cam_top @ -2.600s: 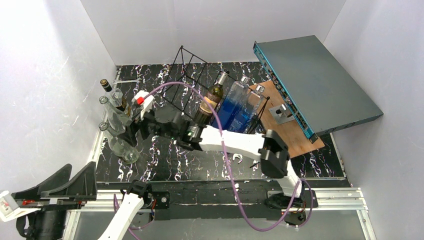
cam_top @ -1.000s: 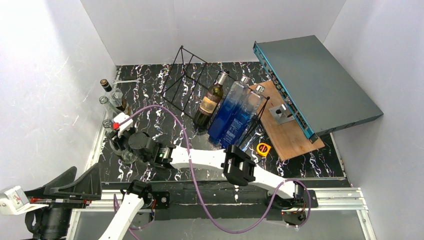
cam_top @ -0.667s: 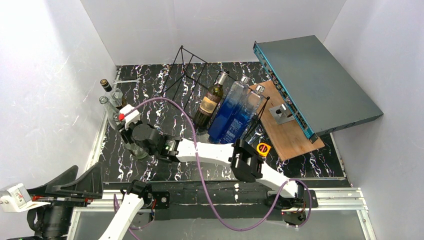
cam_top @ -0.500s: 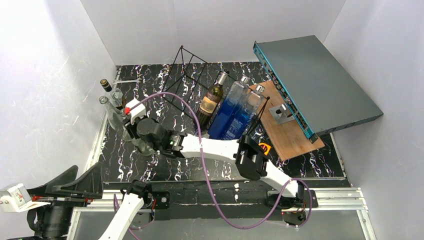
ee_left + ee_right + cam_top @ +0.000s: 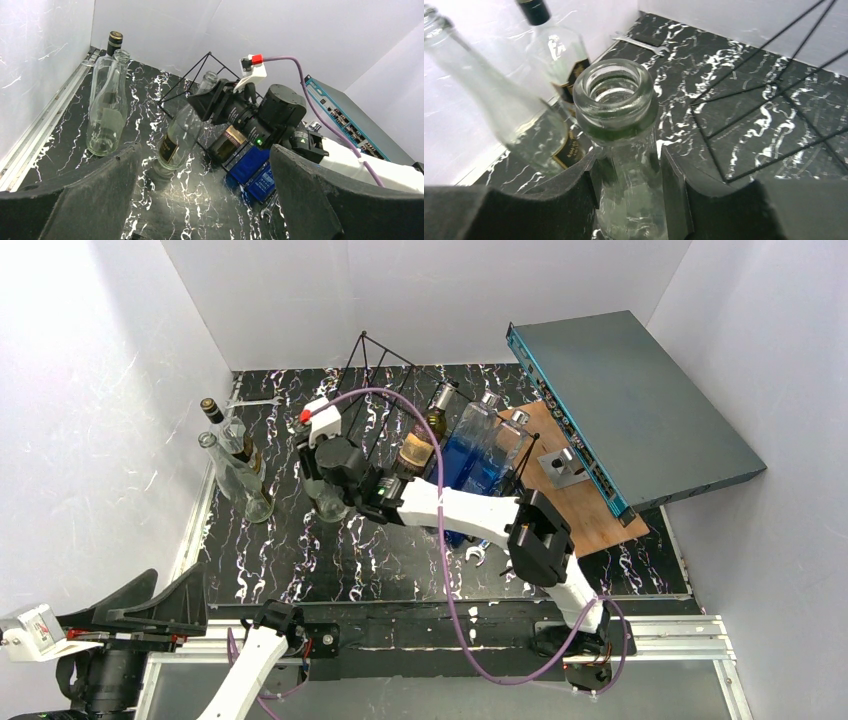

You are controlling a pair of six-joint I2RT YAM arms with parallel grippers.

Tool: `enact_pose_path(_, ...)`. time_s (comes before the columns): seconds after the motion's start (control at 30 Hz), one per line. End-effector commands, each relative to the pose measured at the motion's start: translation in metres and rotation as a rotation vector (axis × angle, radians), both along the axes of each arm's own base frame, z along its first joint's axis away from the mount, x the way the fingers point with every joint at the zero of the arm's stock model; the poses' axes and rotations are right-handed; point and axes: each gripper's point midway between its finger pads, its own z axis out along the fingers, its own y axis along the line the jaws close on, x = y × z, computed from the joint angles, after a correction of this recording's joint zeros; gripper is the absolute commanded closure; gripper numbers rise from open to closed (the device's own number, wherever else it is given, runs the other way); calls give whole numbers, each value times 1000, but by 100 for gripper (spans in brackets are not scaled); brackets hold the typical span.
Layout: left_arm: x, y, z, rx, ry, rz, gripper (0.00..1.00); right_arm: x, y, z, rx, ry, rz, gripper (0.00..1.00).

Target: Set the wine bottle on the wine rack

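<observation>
The clear wine bottle [image 5: 177,137] is clamped at its neck by the right gripper [image 5: 634,180] beside the wine rack [image 5: 375,390], while the left gripper [image 5: 200,200] is spread wide, empty.

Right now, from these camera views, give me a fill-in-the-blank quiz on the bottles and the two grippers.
1. The right gripper is shut on the ___ of the clear glass bottle.
2. The left gripper is ___ and holds nothing.
3. The two square bottles beside the amber wine bottle on the wine rack are ___ in colour.
4. The black-capped bottle stands by the ___ wall.

Missing words: neck; open; blue; left.
</observation>
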Motion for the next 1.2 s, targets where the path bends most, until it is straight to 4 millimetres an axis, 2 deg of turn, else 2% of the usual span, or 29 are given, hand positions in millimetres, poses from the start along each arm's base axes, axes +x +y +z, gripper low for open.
enact_pose_path(0.0,3,-2,5,8,-11,-13,1,14,-50,151,377,-118,-91,99)
enact_pose_path(0.27,5,-4,5,5,-3,-18,1,44,-87,166,386,-148,-177,99)
enact_pose_path(0.43,5,-5,4,2,0,-24,1,65,-103,166,391,-144,-215,99)
enact_pose_path(0.87,5,-6,2,2,12,-30,1,106,-129,145,400,-97,-307,99)
enact_pose_path(1.17,10,-9,0,6,29,-36,1,140,-137,115,381,-32,-352,99)
